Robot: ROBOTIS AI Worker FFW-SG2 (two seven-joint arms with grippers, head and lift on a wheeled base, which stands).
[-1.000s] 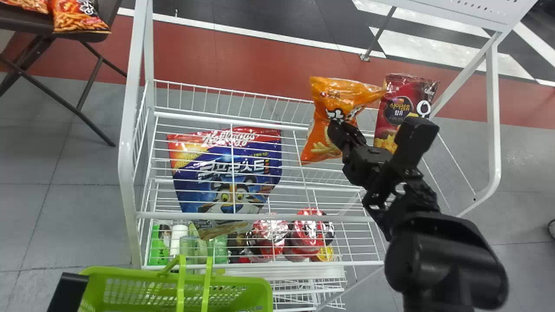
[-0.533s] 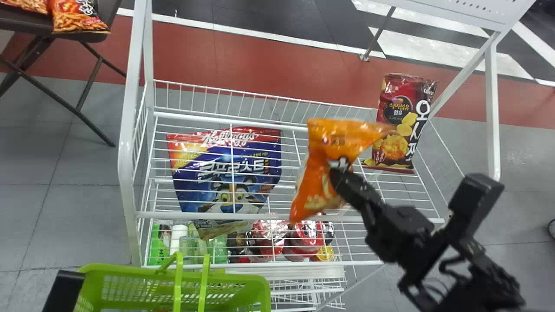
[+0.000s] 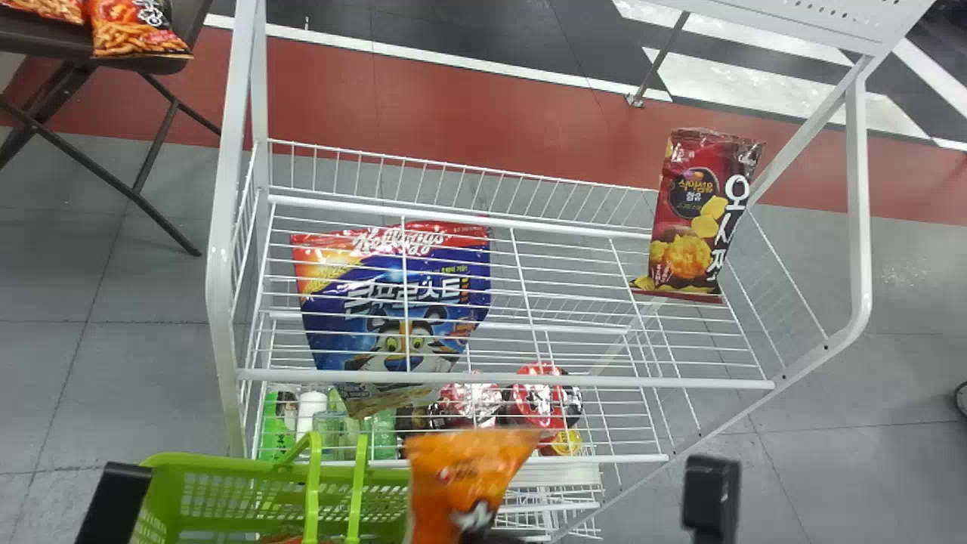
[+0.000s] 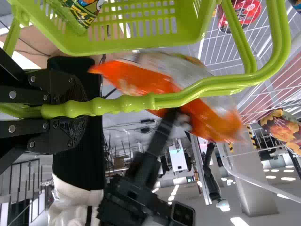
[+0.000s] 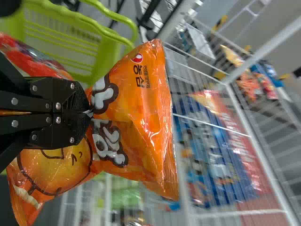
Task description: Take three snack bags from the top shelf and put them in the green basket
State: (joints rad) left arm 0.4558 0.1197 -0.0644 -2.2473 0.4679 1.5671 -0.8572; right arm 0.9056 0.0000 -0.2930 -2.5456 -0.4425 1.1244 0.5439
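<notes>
Pinched the orange bag in the right gripper, by the right end of the basket; clamped the handle in the left gripper. Risked snagging so wide a bag on handle or rim, if lowered too soon.

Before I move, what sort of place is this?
Probably a shop, or a space set up like one: a white wire rack holds a cereal bag and a red snack bag, and a green shopping basket is in front of it.
</notes>
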